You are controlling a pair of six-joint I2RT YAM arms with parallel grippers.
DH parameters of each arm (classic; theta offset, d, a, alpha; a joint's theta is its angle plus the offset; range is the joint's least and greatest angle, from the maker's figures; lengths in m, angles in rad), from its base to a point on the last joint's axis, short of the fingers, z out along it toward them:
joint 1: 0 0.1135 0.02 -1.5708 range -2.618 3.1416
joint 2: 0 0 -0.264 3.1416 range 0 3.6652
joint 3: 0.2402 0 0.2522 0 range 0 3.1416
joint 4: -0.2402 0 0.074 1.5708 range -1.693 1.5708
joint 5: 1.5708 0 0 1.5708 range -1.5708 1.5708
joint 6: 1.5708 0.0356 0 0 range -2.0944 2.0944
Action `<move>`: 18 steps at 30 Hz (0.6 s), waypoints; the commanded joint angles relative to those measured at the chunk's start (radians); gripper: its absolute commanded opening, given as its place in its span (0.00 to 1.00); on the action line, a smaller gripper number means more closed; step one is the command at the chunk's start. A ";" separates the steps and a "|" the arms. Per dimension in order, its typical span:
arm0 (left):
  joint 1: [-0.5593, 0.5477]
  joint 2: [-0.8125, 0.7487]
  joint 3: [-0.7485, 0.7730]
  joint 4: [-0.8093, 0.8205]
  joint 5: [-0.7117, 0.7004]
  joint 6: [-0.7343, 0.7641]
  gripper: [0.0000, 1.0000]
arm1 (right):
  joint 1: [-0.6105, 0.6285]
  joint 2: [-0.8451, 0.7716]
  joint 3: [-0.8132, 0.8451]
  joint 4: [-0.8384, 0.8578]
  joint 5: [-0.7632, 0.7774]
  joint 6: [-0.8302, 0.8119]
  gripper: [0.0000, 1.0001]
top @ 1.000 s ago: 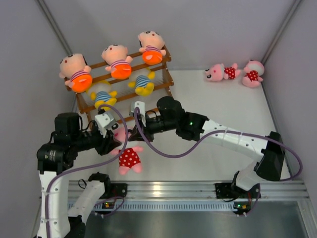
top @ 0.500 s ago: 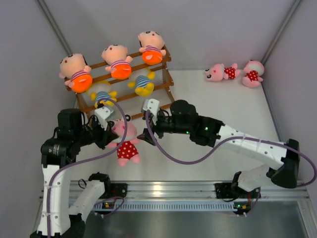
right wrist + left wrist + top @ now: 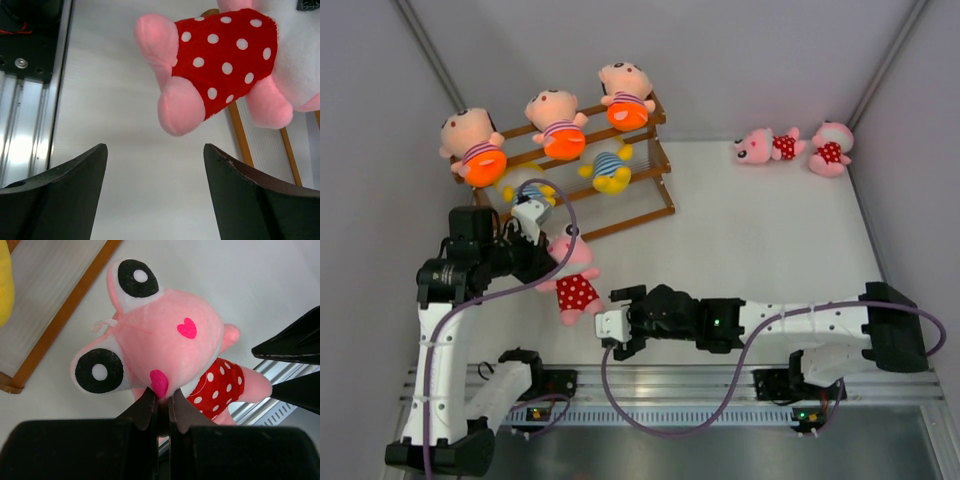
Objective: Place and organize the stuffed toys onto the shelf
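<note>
Above white tabletop (image 3: pixel 770 230), left pincer (image 3: pixel 161 402) now clamps pink doll (image 3: pixel 165 340); right pincer (image 3: pixel 155 150) released, gaping empty.

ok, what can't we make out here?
- Left yellow doll: top view, partly behind the left arm.
- Pink doll, head: right wrist view, cut off by the top edge.
- Shelf, bottom tier's left end: top view, covered by the left arm.

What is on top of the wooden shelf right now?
Three peach-faced dolls in orange shorts line the shelf top tier. Two yellow striped-shirt dolls sit on the tier below. The left arm covers part of the left yellow doll.
</note>
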 commanded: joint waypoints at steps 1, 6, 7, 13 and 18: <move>0.008 -0.018 -0.001 0.064 0.020 -0.019 0.00 | 0.010 0.059 0.063 0.147 0.089 -0.054 0.78; 0.009 -0.022 -0.003 0.066 0.017 -0.022 0.00 | 0.008 0.184 0.207 0.096 0.211 -0.011 0.74; 0.009 -0.024 -0.003 0.064 0.017 -0.022 0.00 | 0.005 0.204 0.236 0.066 0.210 0.001 0.71; 0.009 -0.022 -0.013 0.066 0.001 -0.013 0.00 | -0.009 0.279 0.332 0.013 0.185 0.052 0.25; 0.009 -0.029 -0.061 0.077 -0.130 -0.002 0.80 | -0.069 0.238 0.265 -0.009 0.130 0.148 0.00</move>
